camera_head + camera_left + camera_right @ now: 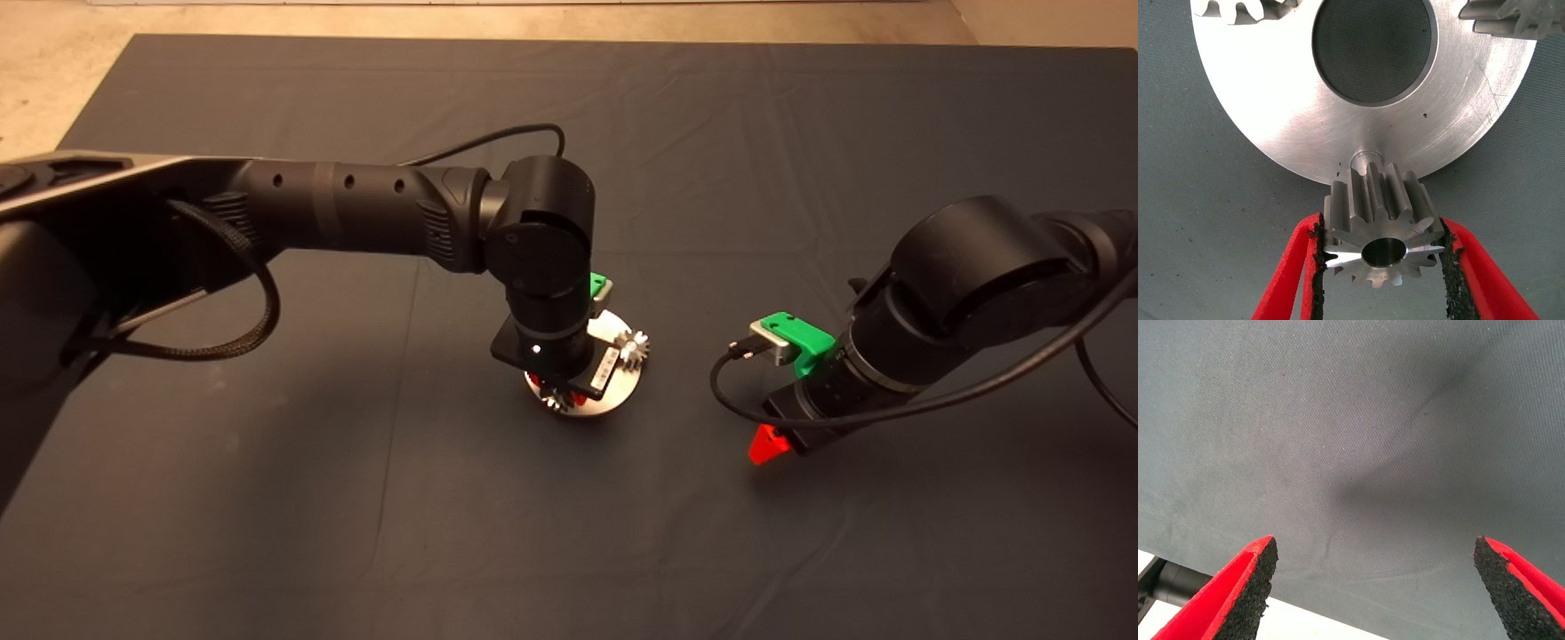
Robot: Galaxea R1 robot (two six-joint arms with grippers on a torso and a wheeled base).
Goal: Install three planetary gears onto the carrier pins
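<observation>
The left gripper [1381,250] hangs over the middle of the desk's dark mat [356,533], its fingers [1308,267] pinching a small steel gear [1379,230] just above the rim of the shiny disc [1285,100] — right beside one short peg [1363,160]. Two more gears [634,347] [556,396] already sit on the disc. The right gripper [1375,587] waits well off to the right, fingers spread wide over bare mat.
</observation>
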